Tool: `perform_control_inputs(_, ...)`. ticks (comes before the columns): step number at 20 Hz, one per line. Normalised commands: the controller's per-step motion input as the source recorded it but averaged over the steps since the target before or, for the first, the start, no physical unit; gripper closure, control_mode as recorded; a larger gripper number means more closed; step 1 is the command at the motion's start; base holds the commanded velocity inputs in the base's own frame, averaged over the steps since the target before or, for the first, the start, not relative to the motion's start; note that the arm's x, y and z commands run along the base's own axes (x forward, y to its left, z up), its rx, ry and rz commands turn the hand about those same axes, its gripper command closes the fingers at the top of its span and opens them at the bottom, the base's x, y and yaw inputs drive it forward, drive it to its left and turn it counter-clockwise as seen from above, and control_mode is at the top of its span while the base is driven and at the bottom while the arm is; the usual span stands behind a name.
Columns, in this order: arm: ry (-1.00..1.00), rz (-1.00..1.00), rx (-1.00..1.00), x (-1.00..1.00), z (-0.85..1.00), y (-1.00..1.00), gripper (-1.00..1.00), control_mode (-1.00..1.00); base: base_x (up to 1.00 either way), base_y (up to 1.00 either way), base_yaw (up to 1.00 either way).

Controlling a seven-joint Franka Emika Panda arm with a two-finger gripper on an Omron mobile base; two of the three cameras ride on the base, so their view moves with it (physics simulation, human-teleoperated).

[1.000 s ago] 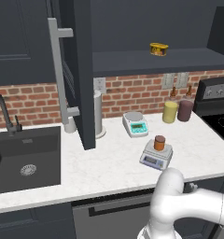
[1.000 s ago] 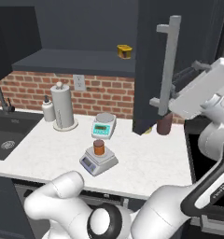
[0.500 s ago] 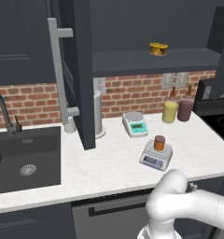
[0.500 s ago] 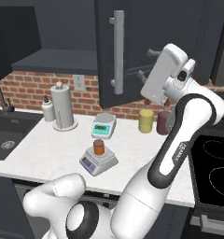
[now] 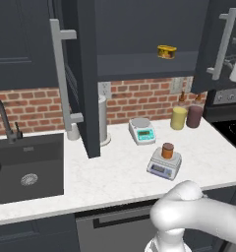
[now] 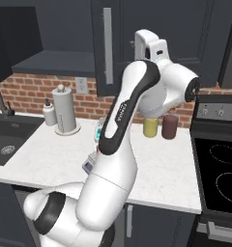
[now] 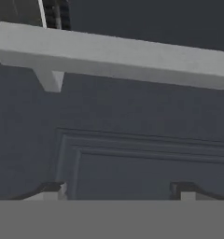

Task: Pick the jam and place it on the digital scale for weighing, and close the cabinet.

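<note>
The left base view gives the clearest look: the jam (image 5: 167, 150), a small orange-brown cylinder with a darker lid, stands upright on the square silver platform of the digital scale (image 5: 163, 165), centre-right of the frame on the white marbled counter (image 5: 110, 177). In the right base view the white arm covers most of that spot, and just a corner of the scale peeks out at its left edge.

The cabinet (image 5: 85, 74) is dark charcoal-blue with flat panelled doors. In the left base view its left door stands open edge-on at upper centre, with a long silver bar handle (image 5: 61, 78), and a right door hangs partly open at the upper right. Inside, on the shelf, sits a flat yellow tin (image 5: 166, 51).

The hand view is pressed right up to a door: a matte panel with a recessed frame, and a pale squared bar handle (image 7: 114, 58) running across the top. The gripper (image 7: 116, 189) shows two dark tips at the bottom, well apart, nothing between them.

Elsewhere in the left base view: a white scale with a round platter (image 5: 142, 130) near the brick wall, a pale yellow canister (image 5: 178, 118) just beside a dark maroon one (image 5: 194, 116), and a sink (image 5: 26, 167) at lower left.
</note>
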Motion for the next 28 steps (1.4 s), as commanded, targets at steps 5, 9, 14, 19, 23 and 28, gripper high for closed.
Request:
perform_control_inputs(5,0.23,-0.26,-0.15,1.0,-0.04,0.46,-1.0,-1.0,0.0,0.0,0.0)
perform_control_inputs(9,0.05,-0.11,-0.01,1.0,-0.28,0.36,-1.0,-1.0,0.0,0.0,0.0)
perform_control_inputs(14,0.0,-0.06,0.0,0.91,-0.31,0.04,-1.0,-1.0,0.0,0.0,0.0)
perform_control_inputs(19,0.0,-0.07,0.0,0.84,-0.27,0.01,-1.0,-1.0,0.0,0.0,0.0)
perform_control_inputs(23,0.0,-0.07,0.0,-0.07,-0.02,-0.03,-1.0,-1.0,0.0,0.0,0.0)
perform_control_inputs(28,-0.15,-0.07,0.04,-1.0,-0.2,-0.06,-1.0,-1.0,0.0,0.0,0.0)
